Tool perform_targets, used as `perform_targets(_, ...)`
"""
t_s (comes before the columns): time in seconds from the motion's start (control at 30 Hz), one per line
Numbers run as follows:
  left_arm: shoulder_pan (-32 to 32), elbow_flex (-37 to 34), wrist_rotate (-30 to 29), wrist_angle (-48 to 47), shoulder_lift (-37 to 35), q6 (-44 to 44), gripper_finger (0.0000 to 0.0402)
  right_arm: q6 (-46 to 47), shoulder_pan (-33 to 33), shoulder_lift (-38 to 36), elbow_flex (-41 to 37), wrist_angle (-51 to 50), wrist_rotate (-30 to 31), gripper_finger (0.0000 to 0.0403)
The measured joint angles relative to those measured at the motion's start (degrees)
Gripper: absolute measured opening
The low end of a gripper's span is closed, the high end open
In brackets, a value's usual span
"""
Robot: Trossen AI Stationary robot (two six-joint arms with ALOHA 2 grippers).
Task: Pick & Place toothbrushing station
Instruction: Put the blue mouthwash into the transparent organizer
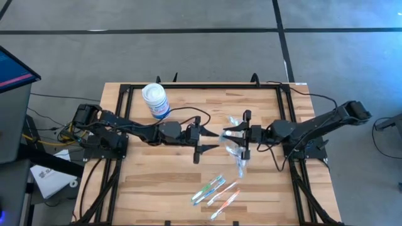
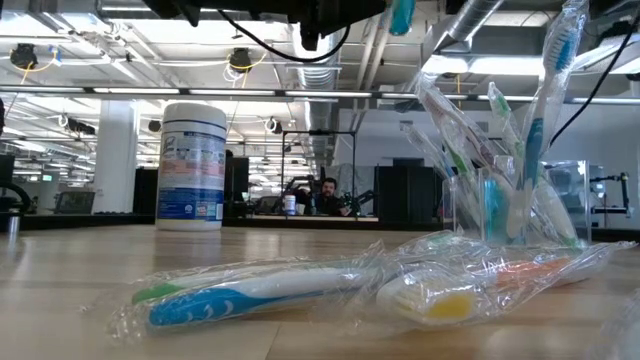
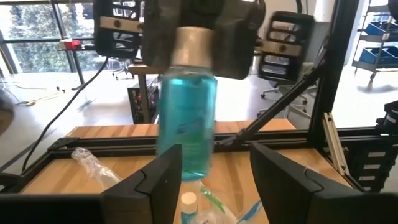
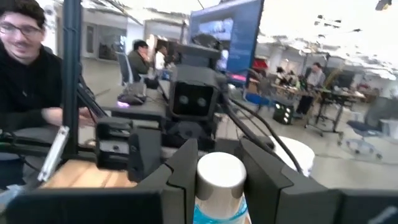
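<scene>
Right gripper [image 4: 214, 177]: clamped on the teal tube [image 3: 186, 124], held above the cup [image 2: 500, 205].
Left gripper [image 1: 202, 139]: fingers spread, above and left of the cup.
Low view: brushes [image 2: 540, 110] standing in the cup.
Canister [image 1: 155, 100]: behind the cup, apart.
Wrapped brushes [image 1: 217, 190]: loose, nearer the table's front.

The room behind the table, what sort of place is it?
Probably a robotics lab or open workshop: exposed ceiling ducts, people at desks with a large monitor, and the two-armed rig on a framed wooden table.

cup [image 1: 236, 152] mid-table, toothbrushes [image 1: 217, 190] before, canister [image 1: 156, 100] behind-left
</scene>
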Motion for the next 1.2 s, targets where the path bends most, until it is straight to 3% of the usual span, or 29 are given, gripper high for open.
perform_targets(0.23, 0.0, 0.0, 0.0, -2.1, 0.0, -0.3, 0.0177, 2.3, 0.1, -3.4, 0.0, -7.7, 2.6, 0.0085)
perform_targets(0.77, -0.3, -2.3, 0.0, -2.6, 0.0, -0.5, 0.0176, 2.7, 5.4, -11.2, -7.2, -8.4, 12.7, 0.0085)
perform_targets(1.2, -0.3, -2.3, 0.0, -2.5, 0.0, -2.0, 0.0176, 4.1, 5.6, -19.2, -13.9, -9.9, 20.0, 0.0085)
